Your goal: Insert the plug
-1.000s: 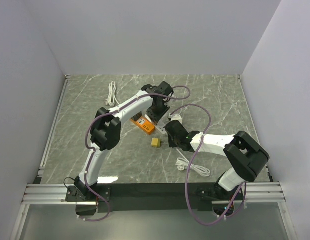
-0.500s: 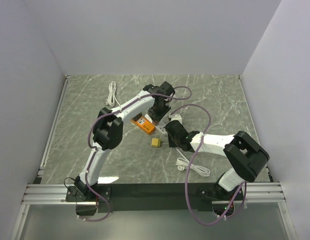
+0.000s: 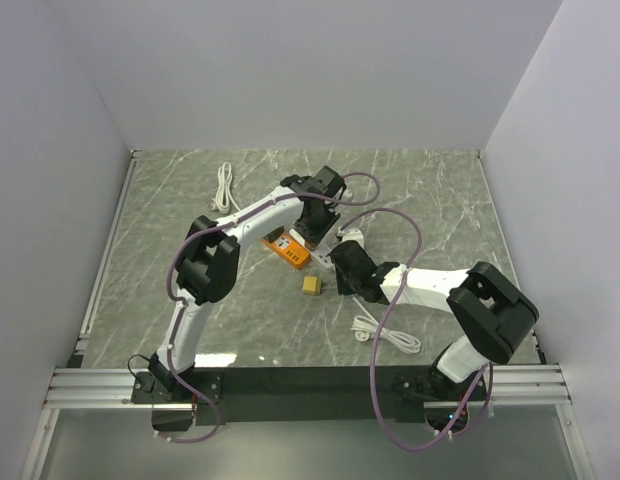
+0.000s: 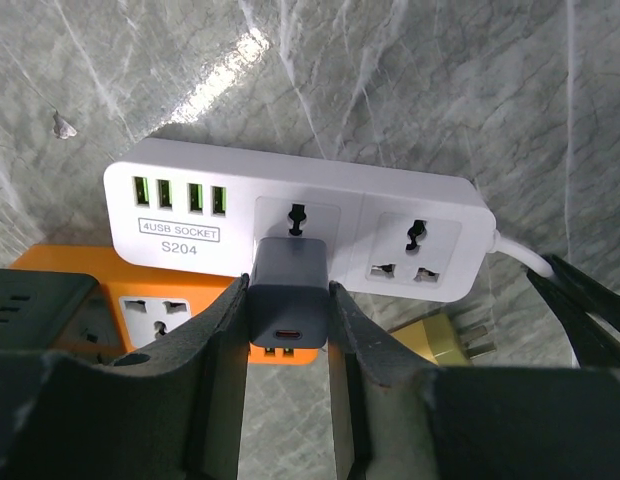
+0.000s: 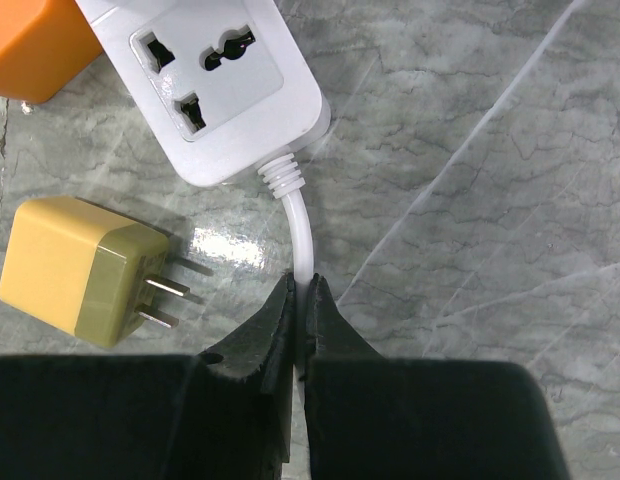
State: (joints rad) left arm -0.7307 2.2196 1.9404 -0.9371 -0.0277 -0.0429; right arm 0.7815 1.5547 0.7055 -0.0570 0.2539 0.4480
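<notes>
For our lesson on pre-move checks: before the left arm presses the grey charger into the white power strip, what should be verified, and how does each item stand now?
1. Grip: left gripper shut on the grey charger, a finger on each side: ok.
2. Alignment: charger sits over the white power strip's socket next to the USB ports: ok.
3. Prongs entering the holes: hidden under the charger: cannot tell.
4. Strip steadied: right gripper shut on the strip's white cable: ok.
5. Obstruction: yellow adapter lies apart from that socket: ok.

Left end effector (image 4: 288, 300) points down, fingers (image 4: 215, 345) clamped (held apart), while right end effector (image 5: 302, 300) is pinched nearly shut.
</notes>
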